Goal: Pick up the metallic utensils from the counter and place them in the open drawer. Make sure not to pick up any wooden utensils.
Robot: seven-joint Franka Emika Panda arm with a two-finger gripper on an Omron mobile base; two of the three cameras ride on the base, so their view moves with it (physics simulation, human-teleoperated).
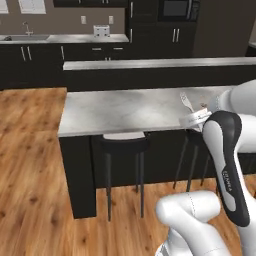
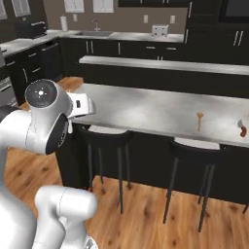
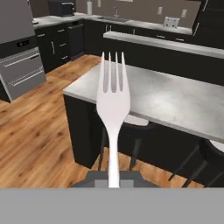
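Observation:
My gripper is shut on the handle of a silvery metallic fork, whose tines point up and away in the hand view. The left base view shows the fork sticking out of my gripper just above the right part of the pale marbled counter. An orange-brown wooden spoon lies on the counter towards its right end. A second small reddish-brown piece lies at the far right. The open drawer is out of view.
Black stools are tucked under the counter's near side. A raised ledge runs behind the counter. A back worktop carries a sink and a toaster. An oven stands to the left across wooden floor.

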